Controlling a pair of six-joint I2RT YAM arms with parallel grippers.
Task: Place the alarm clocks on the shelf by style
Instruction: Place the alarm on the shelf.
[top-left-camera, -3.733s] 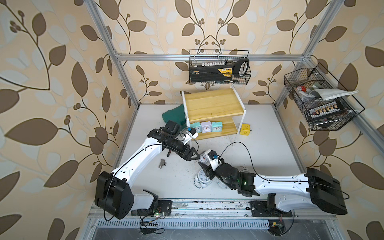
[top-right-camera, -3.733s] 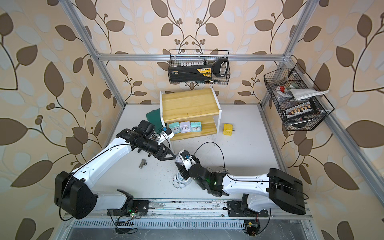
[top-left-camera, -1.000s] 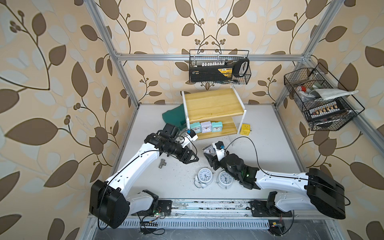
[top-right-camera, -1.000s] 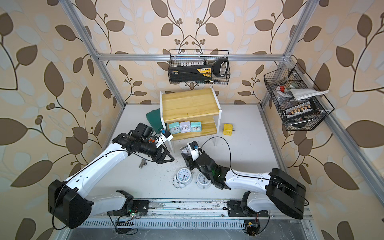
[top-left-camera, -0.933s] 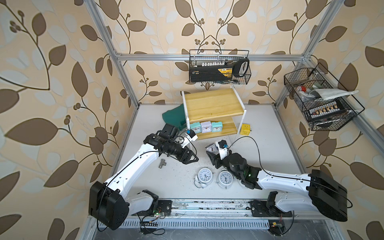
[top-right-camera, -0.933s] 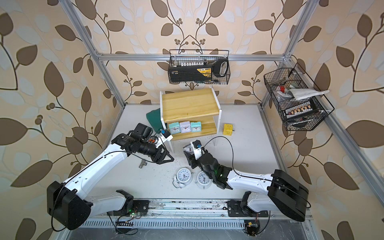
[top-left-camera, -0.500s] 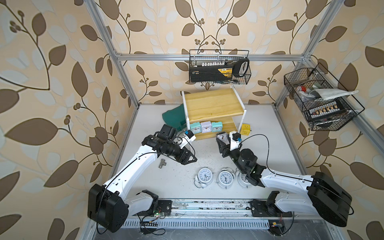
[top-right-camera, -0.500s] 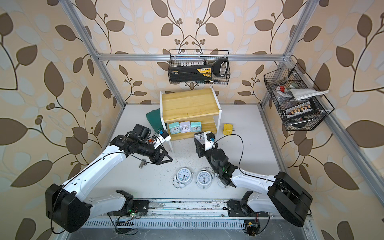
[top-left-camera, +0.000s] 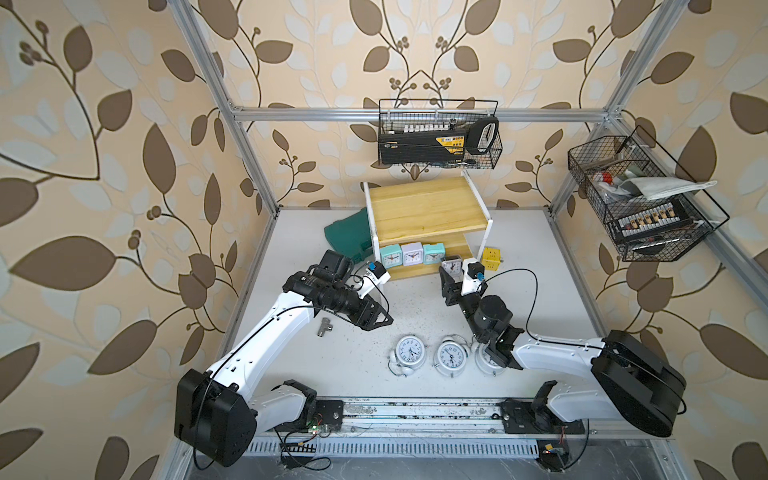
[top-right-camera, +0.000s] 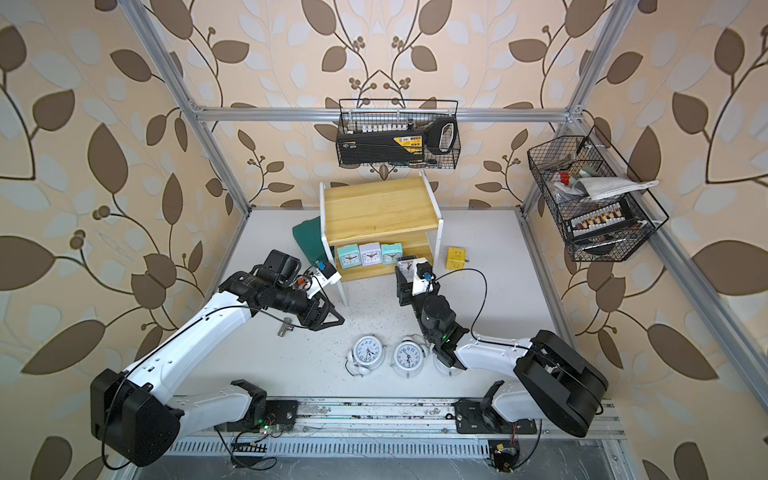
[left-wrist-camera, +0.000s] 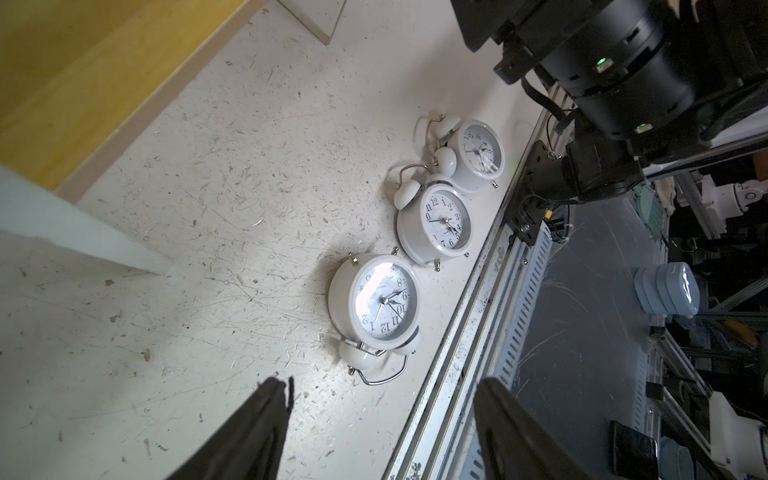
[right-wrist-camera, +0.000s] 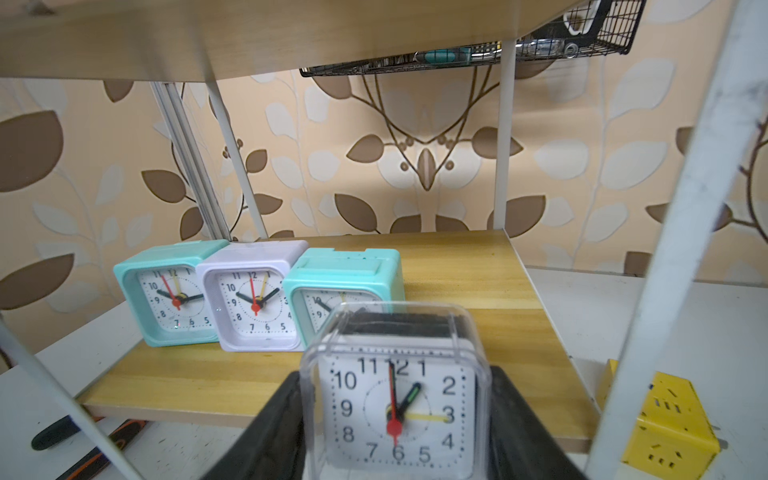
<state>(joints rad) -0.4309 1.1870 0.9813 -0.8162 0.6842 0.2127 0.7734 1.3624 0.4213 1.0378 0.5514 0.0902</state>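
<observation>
Three square clocks (right-wrist-camera: 257, 299) line your shelf (top-left-camera: 424, 208) — your right gripper (top-left-camera: 450, 272) clamps the clear clock (right-wrist-camera: 397, 399) just before it, left gripper (left-wrist-camera: 382, 390) gaping empty.

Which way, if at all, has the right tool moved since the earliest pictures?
Yes. The right tool, gripping the clear square clock, has travelled away from the round white clocks, toward the lower board of the shelf.

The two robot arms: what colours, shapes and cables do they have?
Both the left arm and right arm have white links, black cylindrical joints and black base housings. Thin black cables run along each. The jaws are black. Green lights glow on a right-arm joint.
</observation>
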